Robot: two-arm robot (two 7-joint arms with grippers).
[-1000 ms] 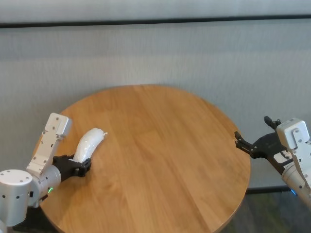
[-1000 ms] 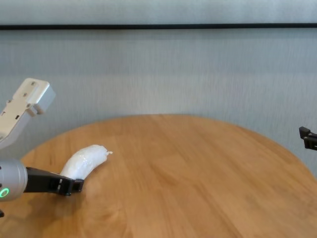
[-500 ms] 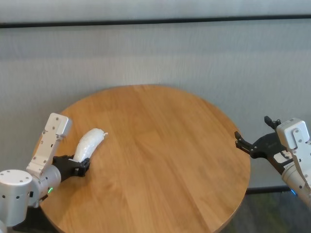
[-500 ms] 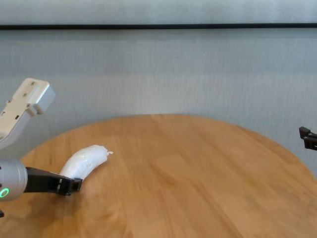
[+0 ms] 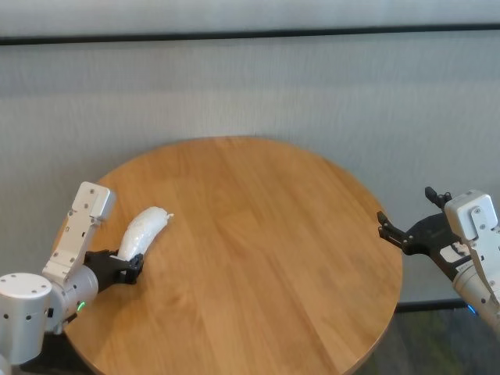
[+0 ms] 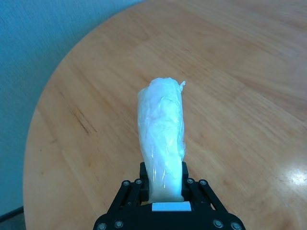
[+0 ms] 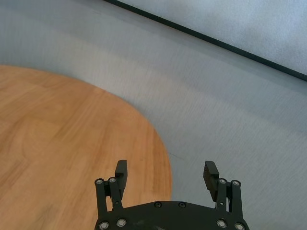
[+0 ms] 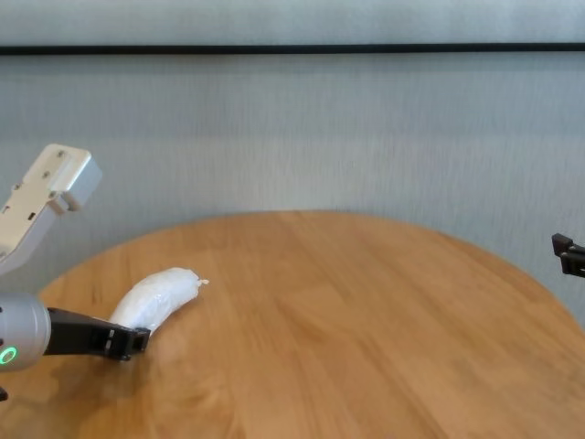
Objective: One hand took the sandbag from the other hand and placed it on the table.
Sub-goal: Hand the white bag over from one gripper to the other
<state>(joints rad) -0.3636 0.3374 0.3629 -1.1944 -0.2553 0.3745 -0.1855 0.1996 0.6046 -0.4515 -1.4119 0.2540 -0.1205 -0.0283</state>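
Round honey-brown plank wooden table (image 5: 258, 258). Right black two-finger gripper (image 5: 412, 234), blue light: beyond the table's right edge, fingers spread, holding nothing. Left black two-finger gripper (image 6: 165, 194), green light: over the table's left side, clamped on the near end of the white plastic-wrapped sandbag (image 6: 161, 139), which juts forward above the wood.

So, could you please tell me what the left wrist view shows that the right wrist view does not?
Only the left wrist view shows the sandbag, one end clamped in the left gripper, the other end reaching out over the wood. Only the right wrist view shows the right gripper, open and empty just off the rim, with the grey wall behind. Both show the round wooden table.
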